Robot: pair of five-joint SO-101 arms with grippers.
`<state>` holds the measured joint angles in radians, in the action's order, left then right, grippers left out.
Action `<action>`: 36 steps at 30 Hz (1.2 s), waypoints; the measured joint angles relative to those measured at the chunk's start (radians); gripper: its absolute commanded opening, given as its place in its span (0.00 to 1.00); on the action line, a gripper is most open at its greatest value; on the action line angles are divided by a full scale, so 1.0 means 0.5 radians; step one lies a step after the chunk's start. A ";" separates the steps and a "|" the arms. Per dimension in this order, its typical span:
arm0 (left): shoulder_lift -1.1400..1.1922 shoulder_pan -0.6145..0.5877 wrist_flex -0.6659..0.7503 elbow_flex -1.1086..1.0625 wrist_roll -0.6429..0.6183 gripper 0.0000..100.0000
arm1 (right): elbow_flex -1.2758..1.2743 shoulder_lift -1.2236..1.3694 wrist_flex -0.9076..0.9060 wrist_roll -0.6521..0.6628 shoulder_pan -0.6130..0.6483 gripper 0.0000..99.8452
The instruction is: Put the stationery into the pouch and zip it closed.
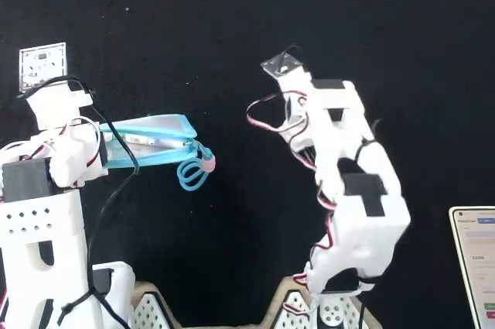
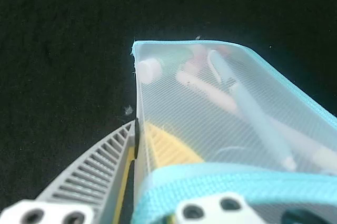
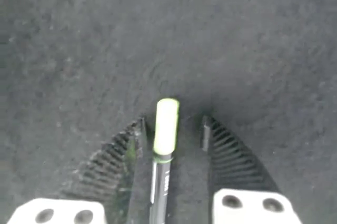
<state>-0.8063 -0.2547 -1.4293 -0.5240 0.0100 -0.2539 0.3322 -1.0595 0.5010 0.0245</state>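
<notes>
Black tabletop point(image 1: 232, 27), left gripper point(image 1: 104, 149) clamping translucent blue-trimmed mesh pouch point(image 1: 152, 140), right gripper point(image 3: 174, 132) well apart from it, jaws part-open, straddling green-capped pen point(image 3: 166, 124)

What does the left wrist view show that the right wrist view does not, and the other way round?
Left wrist view: the mesh pouch with pens inside, one end clamped in the left gripper. Right wrist view: a green-capped pen in the gap of the open right gripper, not yet gripped. Shared: the black table underneath.
</notes>
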 measured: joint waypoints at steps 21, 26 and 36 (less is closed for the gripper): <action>0.000 0.000 0.000 0.000 0.000 0.03 | 0.006 -0.641 -0.473 -0.058 -0.028 0.01; 0.000 0.000 0.000 0.000 0.000 0.03 | -0.178 -1.356 -0.537 -0.147 0.009 0.01; 0.000 0.000 0.000 0.000 0.000 0.03 | -0.242 -2.796 -0.629 -0.574 0.740 0.01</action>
<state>-0.8063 -0.2547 -1.4293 -0.5240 0.0100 -0.3751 -1.0656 -1.3740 0.2140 0.3943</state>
